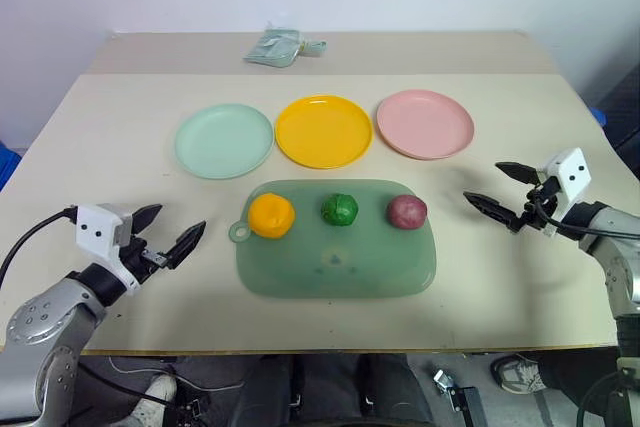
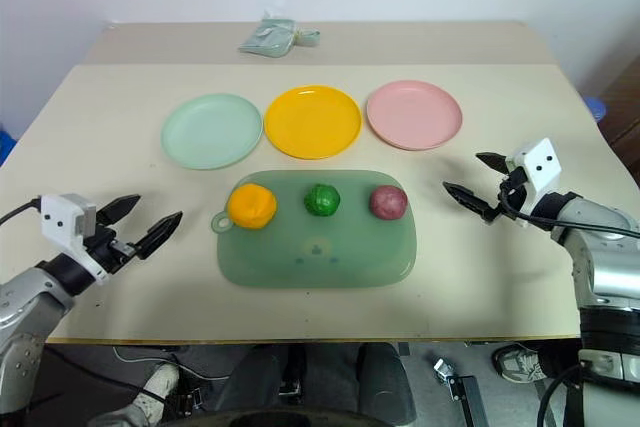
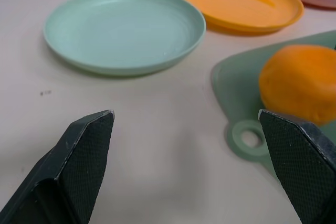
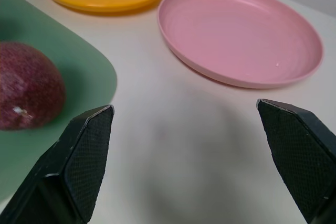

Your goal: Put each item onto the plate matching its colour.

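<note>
Both the left gripper (image 1: 170,232) and right gripper (image 1: 492,188) are held wide open, empty, at nine and three o'clock of the green tray (image 1: 335,269), ready for fruit.

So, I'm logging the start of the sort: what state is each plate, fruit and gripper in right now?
Pale mint green round plastic plate: empty.
Bright yellow-orange round plate: empty.
Pink round plate: empty.
Orange-yellow toy fruit: on the translucent green tray, not sorted.
Dark green bumpy toy fruit: on the tray.
Reddish-purple toy fruit: on the tray.
Left gripper: open, holding nothing.
Right gripper: open, holding nothing.
</note>
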You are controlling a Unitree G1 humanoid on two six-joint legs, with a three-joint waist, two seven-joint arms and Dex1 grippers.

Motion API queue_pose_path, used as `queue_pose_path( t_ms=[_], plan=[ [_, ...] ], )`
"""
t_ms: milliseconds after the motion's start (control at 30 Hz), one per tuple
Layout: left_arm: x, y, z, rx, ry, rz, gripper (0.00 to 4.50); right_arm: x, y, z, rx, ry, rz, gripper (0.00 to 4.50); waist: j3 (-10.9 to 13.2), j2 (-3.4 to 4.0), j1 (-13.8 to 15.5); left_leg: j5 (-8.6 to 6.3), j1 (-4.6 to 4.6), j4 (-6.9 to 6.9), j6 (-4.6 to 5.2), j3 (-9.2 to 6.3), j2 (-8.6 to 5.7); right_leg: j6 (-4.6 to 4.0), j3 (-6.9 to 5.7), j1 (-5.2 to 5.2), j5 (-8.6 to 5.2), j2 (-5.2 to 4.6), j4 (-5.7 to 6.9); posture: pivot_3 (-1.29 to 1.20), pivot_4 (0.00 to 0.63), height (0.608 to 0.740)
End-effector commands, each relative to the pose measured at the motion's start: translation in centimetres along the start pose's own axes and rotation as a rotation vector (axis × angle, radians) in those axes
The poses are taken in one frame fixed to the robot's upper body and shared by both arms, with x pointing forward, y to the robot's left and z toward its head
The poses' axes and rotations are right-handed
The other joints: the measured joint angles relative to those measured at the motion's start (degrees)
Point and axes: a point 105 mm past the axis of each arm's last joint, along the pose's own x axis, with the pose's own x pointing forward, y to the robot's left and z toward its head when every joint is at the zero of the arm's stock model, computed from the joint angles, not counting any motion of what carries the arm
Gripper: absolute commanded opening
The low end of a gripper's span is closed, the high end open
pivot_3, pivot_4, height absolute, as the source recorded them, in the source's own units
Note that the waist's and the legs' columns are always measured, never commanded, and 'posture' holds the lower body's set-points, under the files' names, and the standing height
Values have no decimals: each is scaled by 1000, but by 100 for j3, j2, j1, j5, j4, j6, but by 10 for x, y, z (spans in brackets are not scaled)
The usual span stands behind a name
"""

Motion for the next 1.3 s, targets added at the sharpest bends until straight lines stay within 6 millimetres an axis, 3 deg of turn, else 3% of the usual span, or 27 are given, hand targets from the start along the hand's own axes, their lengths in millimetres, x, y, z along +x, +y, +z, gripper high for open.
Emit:
queue_pose_path(
  t_ms=[33, 300, 433, 567, 700, 867, 1000, 1233, 1300],
  plan=[
    [3, -1, 7, 19, -18, -23, 4500, -5, -1, 4, -8, -34, -22, 4445, 0, 0, -1, 0, 0, 0, 0, 0, 0, 0, 0, 0, 0, 0, 0, 0, 150, 740],
    [5, -3, 12, 25, -20, -92, 4500, -17, 0, -6, 3, -35, -24, 4445, 0, 1, -7, 1, 1, 1, 0, 1, 0, 0, 0, 1, 0, 4, 1, 0, 150, 740],
    [12, -18, 21, -6, -28, -229, 4500, -24, 5, -10, -6, -29, -14, 4445, 0, 1, 20, 1, 1, 3, 0, -2, 0, 0, -2, 4, 0, 5, 1, 0, 150, 740],
    [22, -37, 18, 18, 20, -391, 4500, -32, 15, -10, -2, -31, -8, 4445, -2, 5, 10, 1, 2, 3, 0, -1, 0, 0, -1, 4, 0, 7, 2, 0, 150, 740],
    [38, -56, 21, 63, 39, -535, 4500, -52, 35, -3, 4, 1, 53, 4445, -3, 7, 69, 2, 3, 4, -1, -1, 1, 1, -1, 5, 0, 15, 3, 0, 150, 740],
    [58, -62, 13, 135, 84, -591, 4500, -62, 65, 3, 7, 30, 118, 4445, -6, 10, 129, 2, 10, 4, -1, -1, 3, 0, 1, 10, 0, 19, 6, 0, 150, 740],
    [80, -65, 5, 199, 107, -611, 4500, -60, 85, 9, 34, 10, 114, 4445, -6, 9, 142, 3, 10, 4, -1, -1, 3, 0, 1, 10, 0, 21, 5, 0, 150, 740],
    [101, -71, -2, 241, 108, -644, 4500, -47, 116, 16, 65, 4, 156, 4445, -6, 7, 132, 3, 9, 5, 0, -1, 0, 1, -1, 8, 0, 25, 10, 0, 150, 740],
    [103, -73, 1, 211, 93, -657, 3709, -43, 118, 18, 70, 0, 159, 4500, -5, 7, 131, 3, 9, 5, 0, -1, 0, 1, -1, 7, 0, 26, 12, 0, 150, 740]
  ],
)
